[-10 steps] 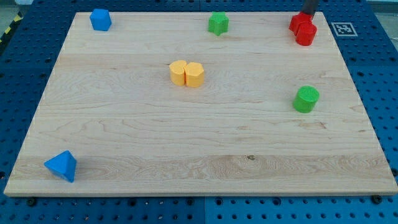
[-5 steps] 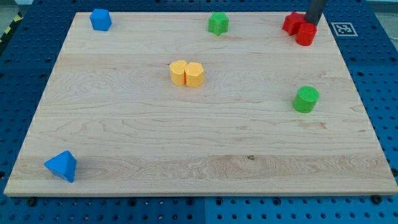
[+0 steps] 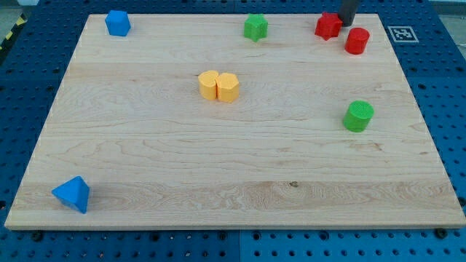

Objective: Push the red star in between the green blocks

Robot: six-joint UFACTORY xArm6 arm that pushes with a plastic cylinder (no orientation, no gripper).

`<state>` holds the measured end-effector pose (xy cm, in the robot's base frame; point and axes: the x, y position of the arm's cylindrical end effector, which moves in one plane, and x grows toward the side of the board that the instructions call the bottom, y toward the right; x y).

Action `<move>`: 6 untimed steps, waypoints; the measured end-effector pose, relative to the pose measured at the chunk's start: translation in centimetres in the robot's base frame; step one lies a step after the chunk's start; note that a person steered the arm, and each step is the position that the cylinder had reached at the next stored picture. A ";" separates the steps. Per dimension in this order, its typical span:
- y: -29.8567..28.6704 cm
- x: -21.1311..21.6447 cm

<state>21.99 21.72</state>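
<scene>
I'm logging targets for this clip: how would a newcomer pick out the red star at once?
Go to the wooden board's top edge near the view's right corner, where two red blocks sit. The red star is the left one, just left of my tip. It has points, unlike the round red cylinder lower right.

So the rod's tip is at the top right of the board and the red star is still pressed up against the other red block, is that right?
Not quite. The camera view shows my tip at the board's top right, touching or nearly touching the red star on its right side, but the star is not against the other red block. A strip of bare wood separates them, the star lying to the view's left and slightly higher.
</scene>
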 end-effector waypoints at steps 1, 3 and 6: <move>-2.7 0.0; -7.5 0.0; -10.1 10.0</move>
